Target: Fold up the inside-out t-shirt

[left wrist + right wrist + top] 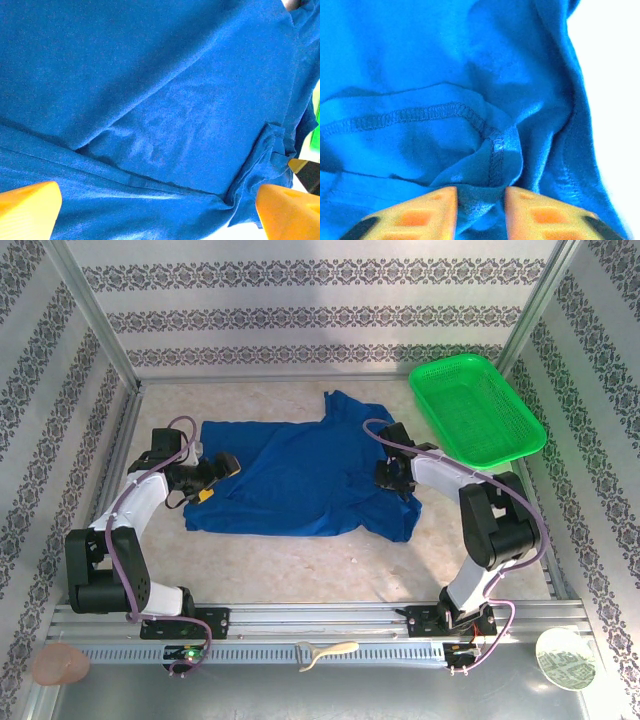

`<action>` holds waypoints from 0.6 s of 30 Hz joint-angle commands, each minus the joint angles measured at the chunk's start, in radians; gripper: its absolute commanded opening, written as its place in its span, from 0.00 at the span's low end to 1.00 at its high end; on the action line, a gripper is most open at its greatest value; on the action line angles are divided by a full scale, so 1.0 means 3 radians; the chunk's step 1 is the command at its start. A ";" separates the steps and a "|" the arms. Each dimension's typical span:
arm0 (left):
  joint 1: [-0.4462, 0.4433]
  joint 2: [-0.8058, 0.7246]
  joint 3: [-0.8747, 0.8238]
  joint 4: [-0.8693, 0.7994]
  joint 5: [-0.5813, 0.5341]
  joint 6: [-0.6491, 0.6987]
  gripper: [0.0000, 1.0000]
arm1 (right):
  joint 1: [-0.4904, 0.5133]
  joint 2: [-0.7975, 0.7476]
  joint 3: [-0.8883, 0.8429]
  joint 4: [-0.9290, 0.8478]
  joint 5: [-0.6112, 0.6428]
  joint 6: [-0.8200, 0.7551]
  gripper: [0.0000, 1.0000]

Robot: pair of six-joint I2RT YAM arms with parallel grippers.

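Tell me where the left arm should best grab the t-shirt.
Probably the left edge of the t-shirt, approached low from the left: that edge lies fairly straight and flat, and the open left gripper is right at it.

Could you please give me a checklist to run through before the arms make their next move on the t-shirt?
1. Left end effector open: ok, fingers wide apart over the t-shirt.
2. Right end effector holding cloth: not yet, a stitched fold sits between its closing fingers.
3. T-shirt lying flat: not ok, creased and bunched at the right.
4. Print facing out: not ok, lettering shows faintly, as through the cloth.
5. Basket apart from the t-shirt: ok.
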 commanded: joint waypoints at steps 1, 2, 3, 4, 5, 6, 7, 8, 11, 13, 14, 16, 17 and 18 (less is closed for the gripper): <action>-0.0055 -0.0010 0.0031 0.0016 -0.0035 -0.0014 1.00 | -0.0041 0.0025 0.0010 0.0041 -0.0032 -0.0022 0.12; -0.0057 -0.0003 0.0037 0.0016 -0.0036 -0.0014 1.00 | -0.0047 0.0014 0.0019 0.0045 -0.0037 -0.0023 0.01; -0.0063 -0.0005 0.0037 0.0016 -0.0041 -0.0014 1.00 | -0.0046 -0.0002 0.0029 0.0040 -0.0050 -0.0018 0.00; -0.0063 -0.0001 0.0041 0.0016 -0.0041 -0.0014 1.00 | -0.0047 -0.0030 0.0043 0.0038 -0.0063 -0.0025 0.00; -0.0066 0.0004 0.0045 0.0016 -0.0044 -0.0014 1.00 | -0.0046 -0.0065 0.0055 0.0034 -0.0081 -0.0024 0.00; -0.0067 0.0003 0.0041 0.0016 -0.0043 -0.0012 1.00 | -0.0047 -0.0095 0.0067 0.0029 -0.0089 -0.0027 0.00; -0.0066 0.0011 0.0045 0.0016 -0.0051 -0.0013 1.00 | -0.0047 -0.0131 0.0086 0.0017 -0.0106 -0.0018 0.00; -0.0070 0.0006 0.0047 0.0021 -0.0049 -0.0009 1.00 | -0.0044 -0.0165 0.0105 0.0009 -0.0119 -0.0017 0.00; -0.0074 0.0017 0.0039 0.0020 -0.0051 -0.0009 1.00 | -0.0036 -0.0183 0.0195 0.0018 -0.0148 0.0016 0.00; -0.0074 0.0021 0.0032 0.0024 -0.0051 -0.0009 1.00 | -0.0033 -0.0115 0.0278 0.0045 -0.0198 0.0037 0.00; -0.0075 0.0018 0.0027 0.0026 -0.0051 -0.0014 1.00 | -0.0030 -0.0055 0.0335 0.0070 -0.0239 0.0049 0.00; -0.0075 0.0022 0.0015 0.0036 -0.0051 -0.0018 1.00 | -0.0012 0.0082 0.0437 0.0158 -0.0318 0.0066 0.00; -0.0075 0.0029 0.0008 0.0040 -0.0054 -0.0019 1.00 | -0.0003 0.0163 0.0487 0.0228 -0.0399 0.0045 0.00; -0.0076 0.0030 0.0005 0.0041 -0.0057 -0.0019 1.00 | 0.0005 0.0237 0.0536 0.0308 -0.0513 0.0015 0.00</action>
